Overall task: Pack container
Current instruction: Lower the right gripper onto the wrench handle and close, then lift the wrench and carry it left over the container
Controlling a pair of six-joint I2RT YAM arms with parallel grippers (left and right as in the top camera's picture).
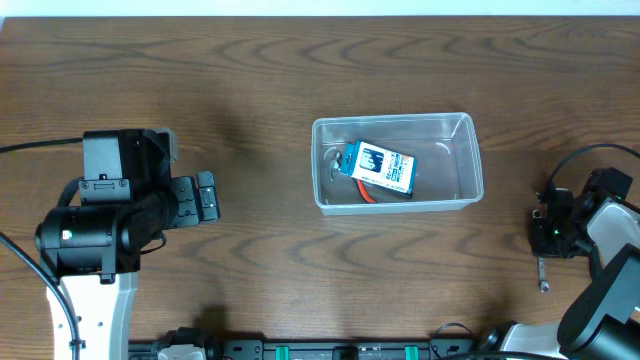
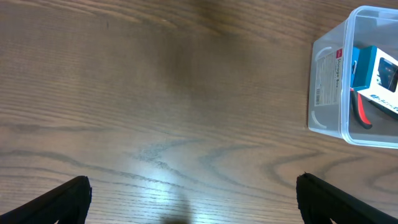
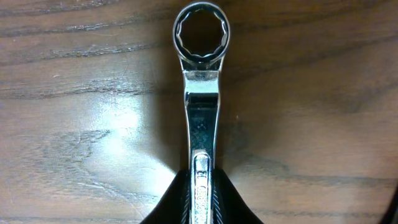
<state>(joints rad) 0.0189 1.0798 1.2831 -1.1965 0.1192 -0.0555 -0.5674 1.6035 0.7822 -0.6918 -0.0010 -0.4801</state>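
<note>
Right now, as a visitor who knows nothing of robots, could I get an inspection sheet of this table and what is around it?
Surface: brown wood-grain table, some glare.
Job's things: clear container mid-table, holding a blue box and red-handled pliers; wrench at the right side.
Clutter: nothing seen.
Grippers: left gripper open, empty, apart from the container; right gripper shut on the wrench's shank.
Cables: black cables by the arms.
Surroundings: pale strip beyond the far edge.

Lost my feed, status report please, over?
Left pincer open, empty. Right pincer shut on wrench, right of container. Blue box, pliers already inside. Nothing in between.
</note>
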